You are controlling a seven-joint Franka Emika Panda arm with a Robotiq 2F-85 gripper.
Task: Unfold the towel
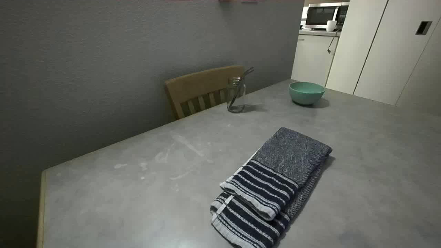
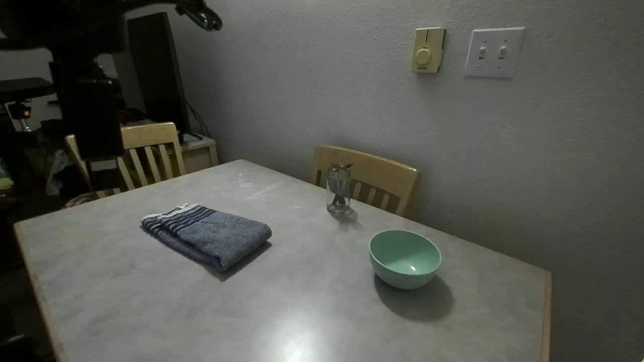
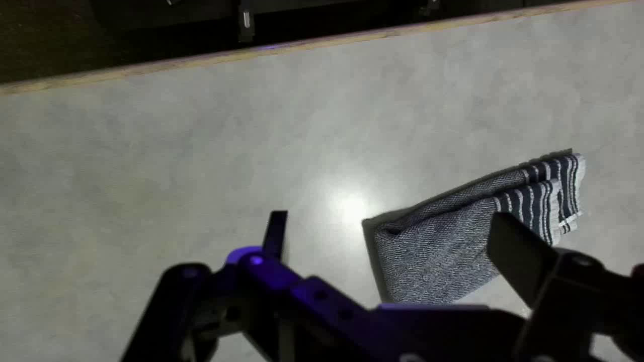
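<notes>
- Towel point(image 1: 272, 182) lies folded on the table point(image 1: 137, 206), striped ends together, the folded end facing the bowl point(image 1: 306, 98). You cannot count every layer from these views.
- Your jaws stand spread wide and grip nothing; in the wrist view they hang above the table, one jaw covering part of the towel.
- The step in hand looks like the approach. Shift toward the stripes, then go down: they lie mostly past that jaw, not between the pair.
- Aim for the upper hem point(image 1: 253, 203). It sits back from the lower hem point(image 1: 232, 235), so a shallow pinch should take the top layer alone.
- Come in slowly; press too deep and you may catch both layers.
- With the hem held, lift gently and carry it over the folded end. Mind the bowl on that side: the spread cloth could reach it.
</notes>
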